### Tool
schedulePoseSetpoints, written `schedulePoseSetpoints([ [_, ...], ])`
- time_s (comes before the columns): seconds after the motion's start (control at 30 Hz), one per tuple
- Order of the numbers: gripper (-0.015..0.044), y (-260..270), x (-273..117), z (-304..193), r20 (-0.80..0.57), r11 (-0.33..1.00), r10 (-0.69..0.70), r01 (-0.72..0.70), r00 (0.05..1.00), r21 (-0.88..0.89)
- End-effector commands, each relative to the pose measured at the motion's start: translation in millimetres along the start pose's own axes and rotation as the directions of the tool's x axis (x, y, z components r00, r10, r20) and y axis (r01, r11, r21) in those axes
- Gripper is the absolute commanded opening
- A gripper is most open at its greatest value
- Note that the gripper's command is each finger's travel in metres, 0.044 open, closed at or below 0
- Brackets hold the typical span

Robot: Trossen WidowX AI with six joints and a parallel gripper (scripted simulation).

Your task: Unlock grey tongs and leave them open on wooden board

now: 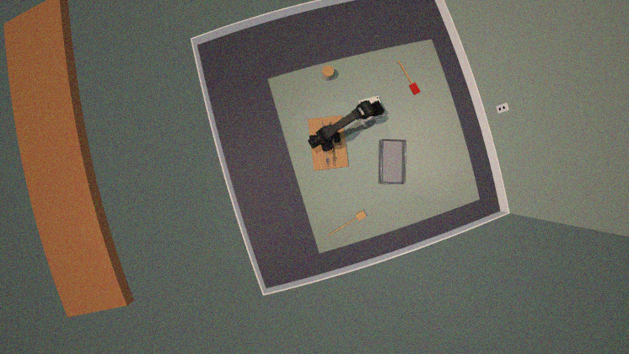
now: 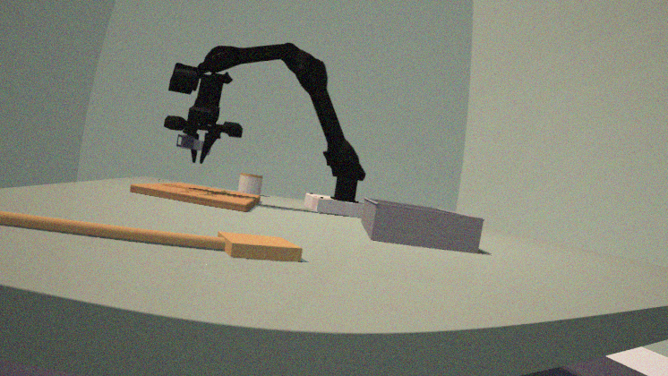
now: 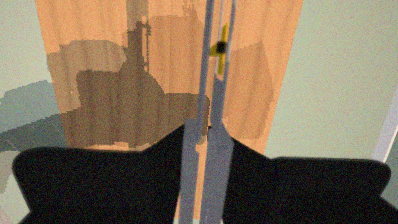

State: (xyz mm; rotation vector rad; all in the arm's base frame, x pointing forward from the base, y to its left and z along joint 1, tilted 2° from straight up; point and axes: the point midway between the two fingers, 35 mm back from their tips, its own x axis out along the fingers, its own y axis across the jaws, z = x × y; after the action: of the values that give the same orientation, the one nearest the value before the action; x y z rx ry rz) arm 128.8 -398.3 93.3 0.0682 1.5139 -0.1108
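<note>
The gripper (image 1: 326,144) (image 2: 197,161) (image 3: 204,131) points down, shut on the grey tongs (image 2: 189,141) (image 3: 218,165), high above the wooden board (image 1: 341,163) (image 2: 163,190) (image 3: 250,25). The tongs lie about level across the fingers, not tips down. In the wrist view their two arms run side by side with a narrow gap, and a yellow and black piece (image 3: 221,48) sits between them further up. Whether the lock is engaged cannot be told. The roasting tin (image 1: 392,183) (image 2: 423,228) has nothing across it. In the top view the arm hides most of the tongs.
A wooden-handled block tool (image 1: 361,215) (image 2: 261,244) lies in front. A round pot with a tan top (image 1: 328,70) (image 2: 250,184) stands behind the board. A red-headed tool (image 1: 414,88) lies beyond the robot's white base (image 1: 372,99) (image 2: 322,204). The arm's shadow falls on the board.
</note>
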Motion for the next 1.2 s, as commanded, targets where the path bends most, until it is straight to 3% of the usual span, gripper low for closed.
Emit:
schedulePoseSetpoints([
  [0.0,-0.0150,-3,-3,0,-0.014,1.000,-0.015,0.015,1.000,0.003],
  [1.03,-0.0150,-4,32,0,-0.013,1.000,-0.012,0.012,1.000,0.005],
  [1.17,-0.0045,-4,30,0,-0.010,1.000,-0.012,0.012,1.000,0.002],
])
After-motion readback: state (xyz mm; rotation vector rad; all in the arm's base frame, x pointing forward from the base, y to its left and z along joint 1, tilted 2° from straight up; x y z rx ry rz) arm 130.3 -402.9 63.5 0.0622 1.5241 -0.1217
